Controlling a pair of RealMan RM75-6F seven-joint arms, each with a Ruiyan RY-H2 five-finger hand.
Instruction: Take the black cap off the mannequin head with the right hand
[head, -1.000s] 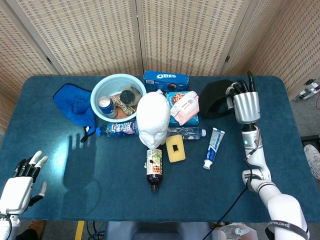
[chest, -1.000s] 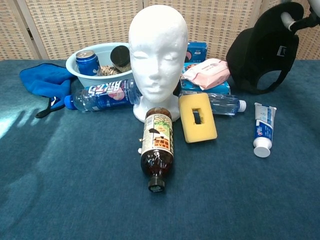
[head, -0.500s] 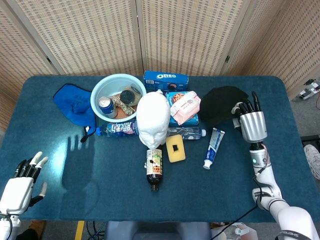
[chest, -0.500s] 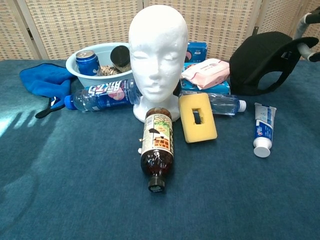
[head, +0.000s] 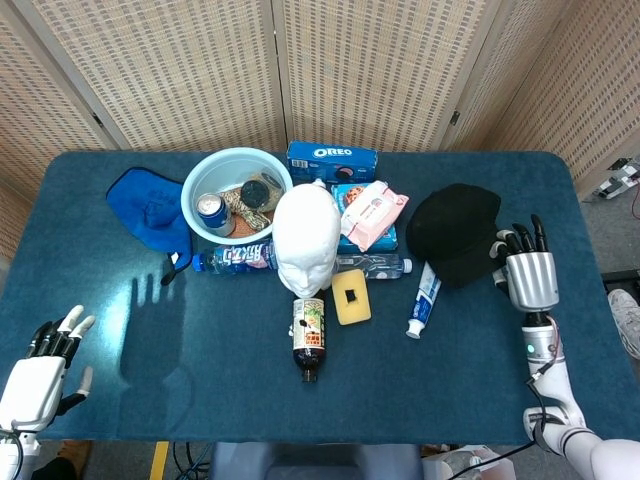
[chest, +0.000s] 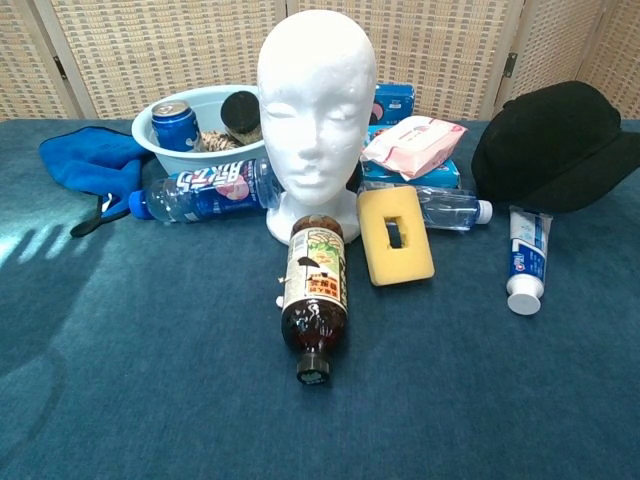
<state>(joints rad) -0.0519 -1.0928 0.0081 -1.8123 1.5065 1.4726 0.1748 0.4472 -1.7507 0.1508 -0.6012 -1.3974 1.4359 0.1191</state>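
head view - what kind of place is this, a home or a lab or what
Probably a lab or test setup, not a home: a blue-covered table crowded with unrelated props such as a foam mannequin head, woven folding screens closing off the back, and a robot right hand beside the black cap.

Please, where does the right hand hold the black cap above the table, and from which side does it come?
Probably at the edge nearest the right hand. The black cap is held dome up above the table, its near part over the toothpaste tube. The hand comes from the robot's right, pinching the edge.
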